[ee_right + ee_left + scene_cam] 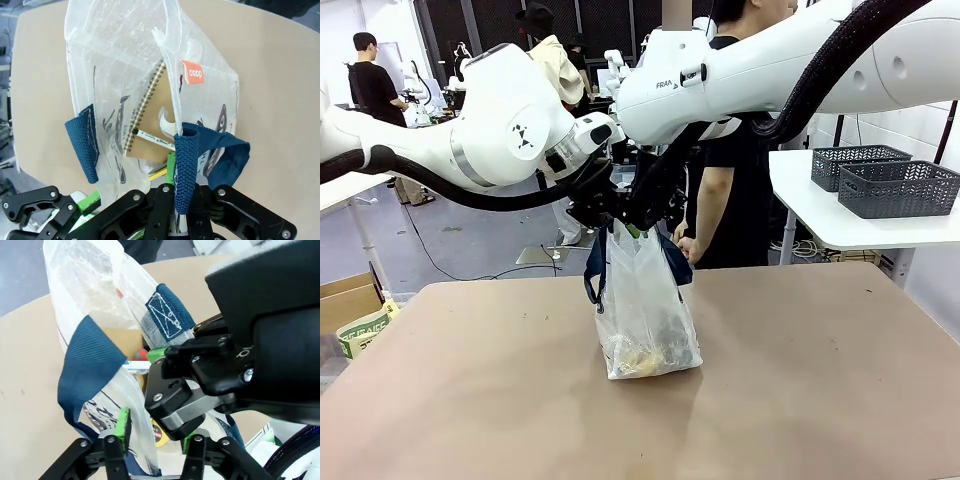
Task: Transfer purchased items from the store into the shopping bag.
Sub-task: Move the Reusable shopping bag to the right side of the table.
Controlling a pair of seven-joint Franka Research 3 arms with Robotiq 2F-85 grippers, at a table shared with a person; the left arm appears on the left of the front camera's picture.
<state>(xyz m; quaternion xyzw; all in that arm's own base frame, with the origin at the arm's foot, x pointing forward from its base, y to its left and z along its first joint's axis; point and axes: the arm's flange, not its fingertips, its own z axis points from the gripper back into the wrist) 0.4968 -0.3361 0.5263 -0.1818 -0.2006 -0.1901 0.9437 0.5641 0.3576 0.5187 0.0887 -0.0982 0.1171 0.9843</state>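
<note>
Plastic this limp slips; our right gripper [172,175] pinches the stiffer strap [185,155] of the shopping bag [115,75], left gripper [155,432] spread astride its rim.

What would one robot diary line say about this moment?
shopping bag: upright on table | right claw: shut on blue strap | left claw: at bag rim, grip unclear | notebook: inside

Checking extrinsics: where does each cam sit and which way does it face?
Front: fixed between the arms, faces across the table at the person; both arms show, left claw and right claw meeting atop the shopping bag.
Left wrist: on the left arm, looks down its own fingers into the bag; right claw close ahead.
Right wrist: on the right arm, looks down into the bag; its fingers pinch a navy handle.
Shared: both wrist views show the tan notebook inside.
</note>
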